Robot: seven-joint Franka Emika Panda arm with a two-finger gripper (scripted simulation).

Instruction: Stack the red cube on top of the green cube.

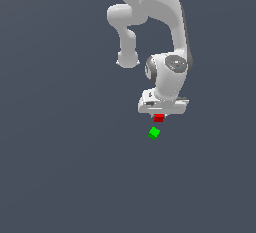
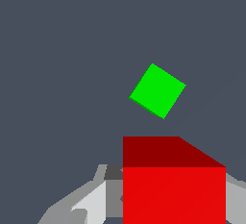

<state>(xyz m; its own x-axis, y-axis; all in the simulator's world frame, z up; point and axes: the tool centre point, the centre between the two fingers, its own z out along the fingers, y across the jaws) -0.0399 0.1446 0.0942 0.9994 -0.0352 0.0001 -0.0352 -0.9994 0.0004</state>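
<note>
In the exterior view, right of centre, my gripper (image 1: 159, 115) pinches the red cube (image 1: 159, 118) just under my white hand, while the green cube (image 1: 154, 133) lies just below it, apart. In the wrist view, the red cube (image 2: 174, 184) fills the frame's lower middle between my fingers (image 2: 91, 201); the green cube (image 2: 157, 91) sits tilted near the centre.

exterior: high, far, downward | wrist: close, downward | shared: red cube (image 1: 159, 118), green cube (image 1: 154, 133)
</note>
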